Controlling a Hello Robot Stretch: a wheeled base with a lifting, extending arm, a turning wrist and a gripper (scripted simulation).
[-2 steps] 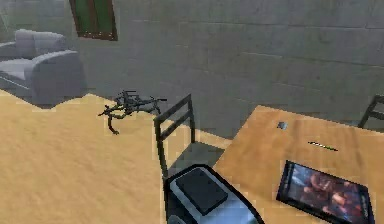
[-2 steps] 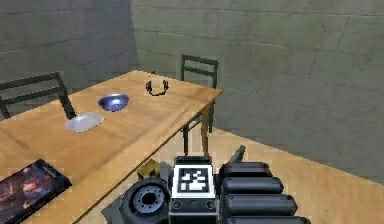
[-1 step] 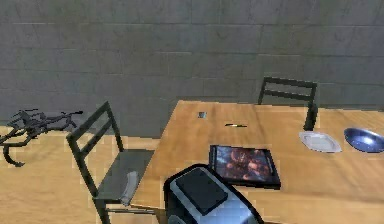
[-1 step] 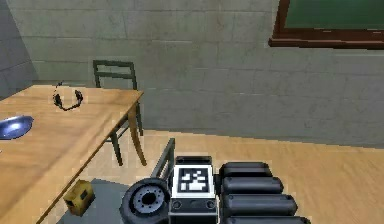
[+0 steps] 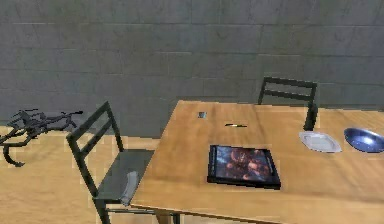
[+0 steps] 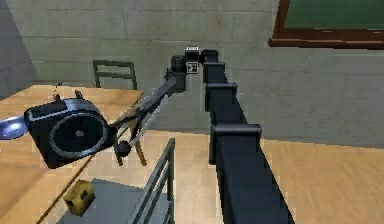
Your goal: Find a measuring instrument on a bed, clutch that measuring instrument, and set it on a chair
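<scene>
Measuring instrument (image 6: 65,130) — black rounded case, grey dial — held by gripper (image 6: 125,135).
It hangs at nine o'clock; we cannot tell the fingers' state.

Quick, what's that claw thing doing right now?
Gripper: holding the dark, round-faced measuring instrument in the air; how the jaws stand cannot be told.

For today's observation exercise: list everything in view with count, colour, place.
Wooden table: one, light brown, centre.
Slatted chairs: four, dark, beside and behind table.
Flat framed picture: one, dark, on table.
Plate: one, white, table's right.
Bowl: one, blue, beside plate.
Bicycle: one, dark, floor left.
Small block: one, yellow, chair seat.
Framed wall board: one, green, upper right.
Round ringed case: one, black and grey, by gripper.
Arm: one, dark, bottom edge.
Gripper: one, dark, arm's far end.
</scene>
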